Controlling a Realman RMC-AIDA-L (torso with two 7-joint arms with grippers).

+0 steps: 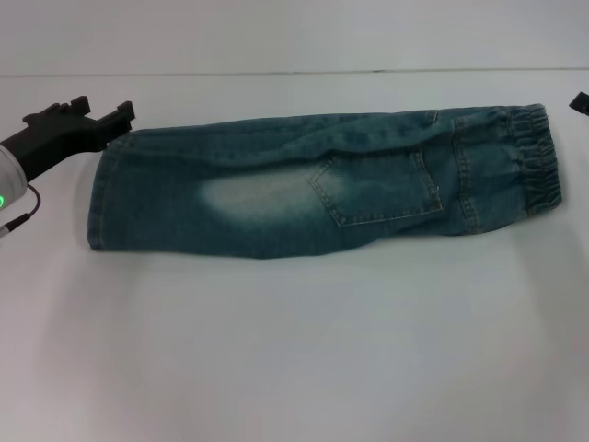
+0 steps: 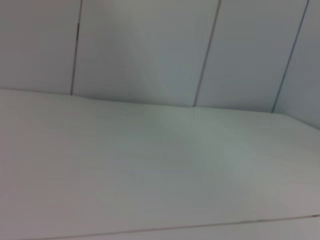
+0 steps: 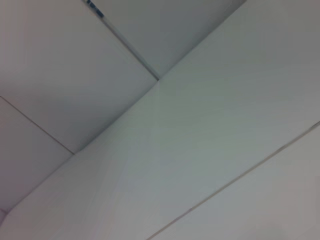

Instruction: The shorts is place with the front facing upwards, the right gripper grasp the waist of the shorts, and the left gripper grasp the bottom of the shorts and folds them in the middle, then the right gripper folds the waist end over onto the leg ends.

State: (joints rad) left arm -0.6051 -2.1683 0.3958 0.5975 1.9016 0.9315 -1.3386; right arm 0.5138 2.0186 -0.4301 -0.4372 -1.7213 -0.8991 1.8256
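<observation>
The shorts [image 1: 322, 184] lie flat on the white table [image 1: 294, 350], stretched lengthwise across its far half and already folded in the middle into one long strip with a stitched pocket [image 1: 377, 189] facing up. The waist [image 1: 534, 161], gathered and ruffled, points toward the table's right edge; the leg ends [image 1: 101, 198] point toward the left edge, and a pale faded patch [image 1: 253, 198] sits between them.

The left pincer [image 1: 106, 115] hovers at the table's left edge, just beside the far corner of the leg ends, its fingers slightly spread and pinching nothing. Only a small black bit of the right pincer [image 1: 580, 101] shows at the right edge, near the waist but apart from it; whether it is spread or pressed together cannot be told. Both wrist views show only bare table surface and wall panels.
</observation>
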